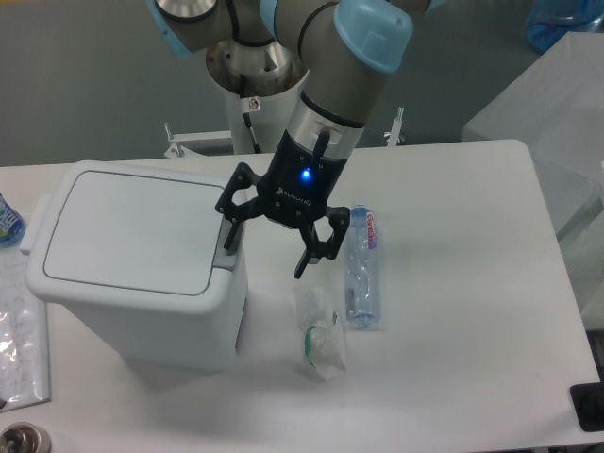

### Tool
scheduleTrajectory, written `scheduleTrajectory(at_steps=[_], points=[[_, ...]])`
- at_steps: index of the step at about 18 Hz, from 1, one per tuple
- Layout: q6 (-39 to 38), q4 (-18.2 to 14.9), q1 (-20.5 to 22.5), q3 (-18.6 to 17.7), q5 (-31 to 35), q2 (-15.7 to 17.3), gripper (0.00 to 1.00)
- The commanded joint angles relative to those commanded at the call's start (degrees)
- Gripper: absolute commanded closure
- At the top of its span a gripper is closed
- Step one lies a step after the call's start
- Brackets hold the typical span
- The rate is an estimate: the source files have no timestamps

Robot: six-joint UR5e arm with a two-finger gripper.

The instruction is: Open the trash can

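Spread wide and holding nothing, my black two-finger claw [267, 243] hangs at frame centre with one fingertip over the grey push-button tab [227, 253] of the big boxy white plastic trash can [142, 274] at left, lid shut; pressing down comes next, I judge.

one trash can [142, 274], one bottle [361, 269], one bag [319, 332]

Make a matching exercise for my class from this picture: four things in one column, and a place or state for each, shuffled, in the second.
Things
1. trash can
2. gripper
3. plastic bottle
4. clear plastic bag

Places or states
A. lying on its side, right of the gripper
B. open, one finger at the grey tab
C. crumpled on the table, right of the bin's base
D. lid shut flat

Pairs: 1-D, 2-B, 3-A, 4-C
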Motion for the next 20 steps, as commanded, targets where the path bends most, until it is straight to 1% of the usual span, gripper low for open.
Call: scheduleTrajectory(at_steps=[5,9,12,15,18,20], points=[[-0.2,-0.1,-0.1,0.1,0.0,0.1,0.00],[-0.3,-0.3,0.0,1.4,-0.1,-0.3,0.00],[0.0,-0.3,1.1,4.0,-0.1,-0.7,0.00],[0.7,0.1,3.1,6.8,-0.1,-2.8,0.00],[5.0,0.3,5.3,7.8,1.1,-4.5,0.00],[10.7,0.4,7.5,7.3,6.1,-5.2,0.00]])
